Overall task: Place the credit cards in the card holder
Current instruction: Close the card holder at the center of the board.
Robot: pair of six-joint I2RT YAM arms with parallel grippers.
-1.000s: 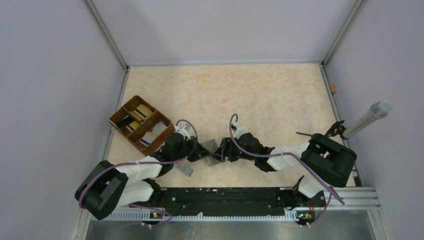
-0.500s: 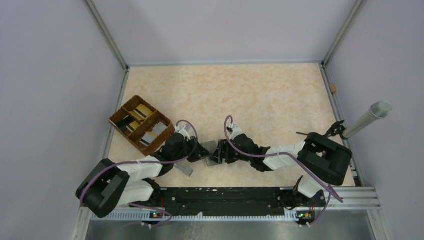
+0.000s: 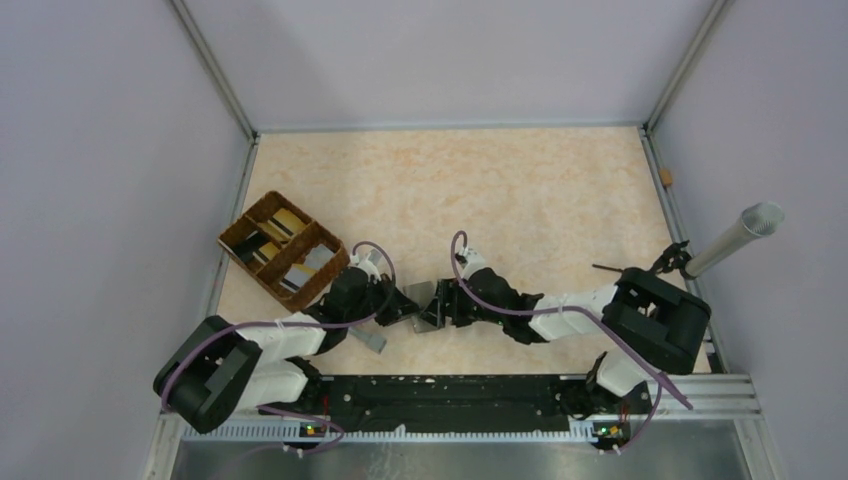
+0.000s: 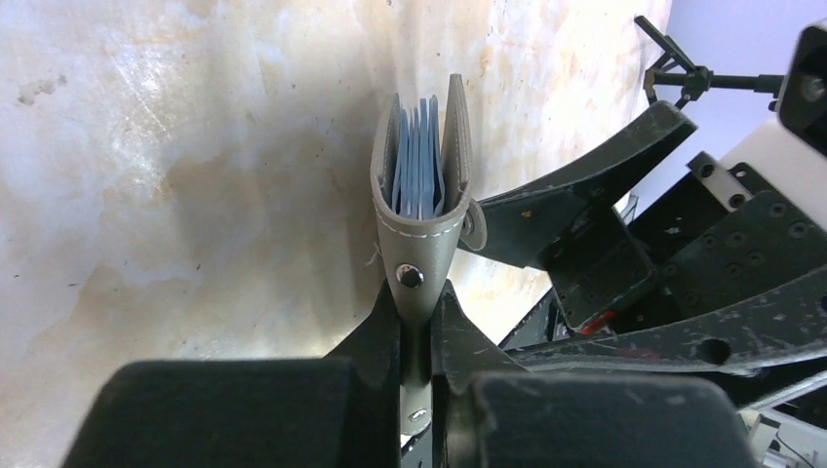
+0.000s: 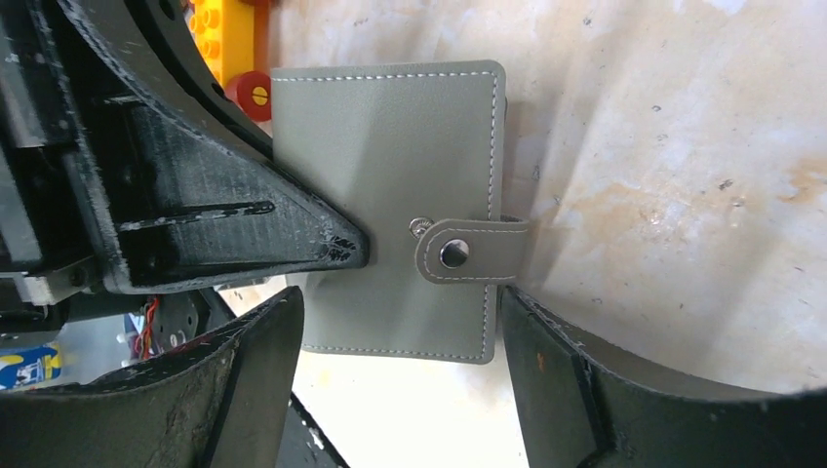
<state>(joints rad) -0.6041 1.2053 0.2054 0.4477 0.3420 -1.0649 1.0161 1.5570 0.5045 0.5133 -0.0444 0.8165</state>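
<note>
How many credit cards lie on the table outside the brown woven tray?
None in view. Some may be hidden under the arms.

No text, brand, number or sign is readable; a blue-yellow sticker (image 5: 27,366) beside the right tool (image 5: 400,317) is too blurred.
</note>
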